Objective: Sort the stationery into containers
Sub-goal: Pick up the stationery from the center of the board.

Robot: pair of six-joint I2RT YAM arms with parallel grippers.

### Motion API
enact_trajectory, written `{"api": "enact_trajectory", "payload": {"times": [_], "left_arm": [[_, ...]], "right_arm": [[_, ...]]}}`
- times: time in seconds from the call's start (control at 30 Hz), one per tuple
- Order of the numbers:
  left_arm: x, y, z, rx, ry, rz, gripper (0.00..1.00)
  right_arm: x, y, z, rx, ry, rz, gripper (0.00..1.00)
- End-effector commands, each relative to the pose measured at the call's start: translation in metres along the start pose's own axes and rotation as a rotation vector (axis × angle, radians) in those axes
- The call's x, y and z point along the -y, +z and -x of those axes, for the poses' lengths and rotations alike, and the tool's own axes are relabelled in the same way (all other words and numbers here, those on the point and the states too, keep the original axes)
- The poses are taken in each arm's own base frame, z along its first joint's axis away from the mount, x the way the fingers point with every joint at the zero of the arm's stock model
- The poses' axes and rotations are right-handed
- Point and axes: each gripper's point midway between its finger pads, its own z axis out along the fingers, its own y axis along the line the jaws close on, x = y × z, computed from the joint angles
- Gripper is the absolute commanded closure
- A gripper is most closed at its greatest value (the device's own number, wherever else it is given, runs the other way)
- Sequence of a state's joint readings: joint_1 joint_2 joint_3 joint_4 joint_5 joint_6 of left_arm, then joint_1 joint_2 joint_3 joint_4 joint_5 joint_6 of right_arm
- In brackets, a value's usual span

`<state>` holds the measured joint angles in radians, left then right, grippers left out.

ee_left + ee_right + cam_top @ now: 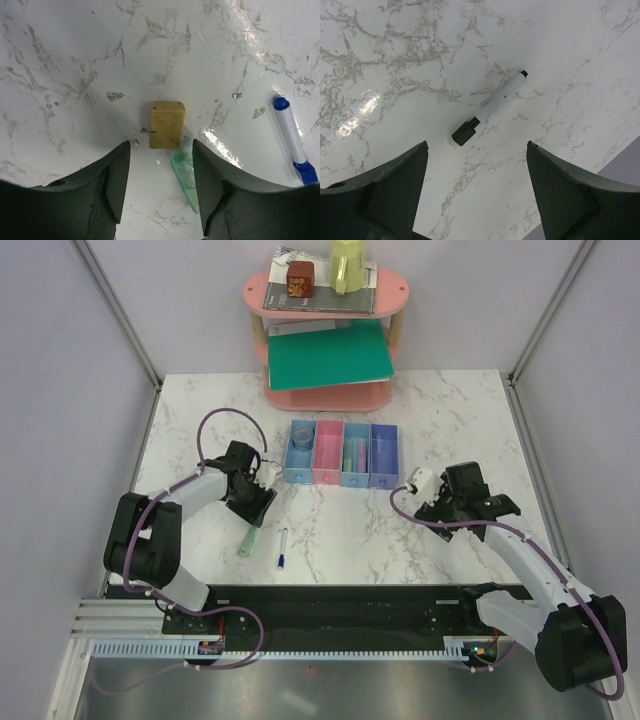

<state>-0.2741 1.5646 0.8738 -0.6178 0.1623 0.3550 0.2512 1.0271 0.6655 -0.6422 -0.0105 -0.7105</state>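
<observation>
Left gripper: jaws spread apart and holding nothing, as we see it.
Tan eraser: flat on the marble table, just beyond the gap between the left fingertips.
Pale green marker: lying beside the eraser, its end near the eraser's corner.
White pen with blue tip: lying apart to the right of both.
Right gripper: jaws wide, nothing between them.
Pen with black cap: lying on the marble ahead of the right fingers, untouched.
Trays: four in a row; we see a clear tape roll in the light blue one.
</observation>
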Motion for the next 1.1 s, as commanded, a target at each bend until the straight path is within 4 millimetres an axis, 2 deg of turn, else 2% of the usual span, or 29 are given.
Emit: {"api": "enact_trajectory", "payload": {"times": [0.0,0.17,0.37,0.57,0.93,1.07], "left_arm": [[-0.010,-0.004,0.033,0.099,0.066,0.007,0.41],[-0.005,0.004,0.035,0.091,0.076,-0.029,0.41],[-0.002,0.016,0.032,0.072,0.079,-0.058,0.41],[0.002,0.025,0.028,0.061,0.091,-0.076,0.44],[0.009,0.039,0.028,0.051,0.128,-0.107,0.46],[0.010,0.043,0.027,0.037,0.150,-0.110,0.48]], "right_arm": [[0.002,0.001,-0.010,-0.004,0.048,-0.009,0.14],[0.000,0.006,-0.018,-0.008,0.141,0.021,0.15],[-0.009,0.022,-0.017,-0.009,0.226,0.093,0.18],[-0.013,0.036,-0.025,-0.040,0.301,0.143,0.35],[-0.015,0.046,-0.048,-0.079,0.343,0.146,0.42],[-0.013,0.051,-0.048,-0.090,0.351,0.161,0.47]]}}
